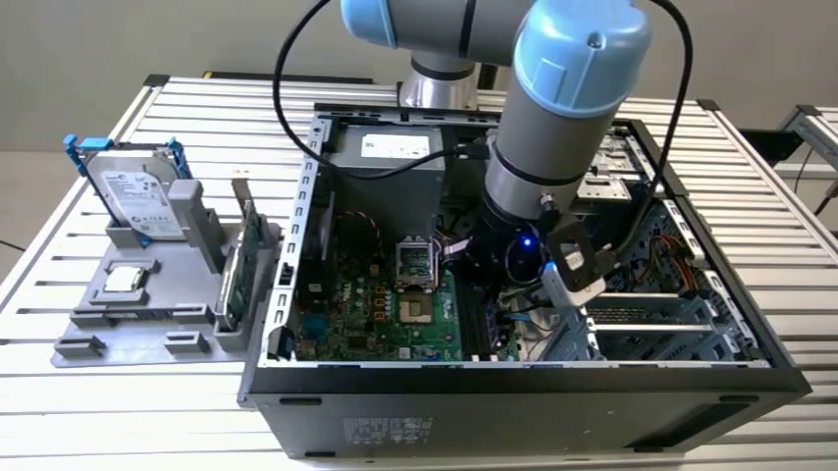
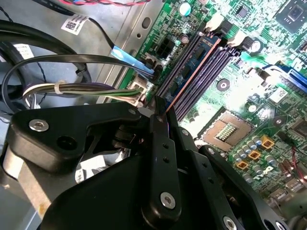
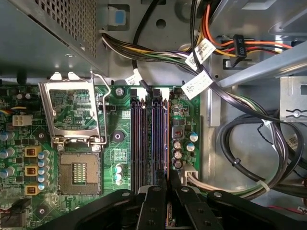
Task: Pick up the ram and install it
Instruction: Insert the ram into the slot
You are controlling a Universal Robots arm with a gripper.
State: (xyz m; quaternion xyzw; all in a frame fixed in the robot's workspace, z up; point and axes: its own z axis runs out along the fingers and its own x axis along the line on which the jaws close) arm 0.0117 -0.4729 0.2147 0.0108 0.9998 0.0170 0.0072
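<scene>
Ram [image 2: 192, 76] sits edge-on in motherboard slot [image 3: 165, 139], lower end hidden behind jaws.

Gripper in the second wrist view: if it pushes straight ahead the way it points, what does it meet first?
Probably the ram, seated edge-on in the memory slots just ahead of the gripper; depth is unclear, so they may already touch.

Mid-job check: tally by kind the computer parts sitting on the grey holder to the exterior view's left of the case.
Silver hard drive: 1
Processor chip: 1
Green expansion card: 1
Total: 3
</scene>
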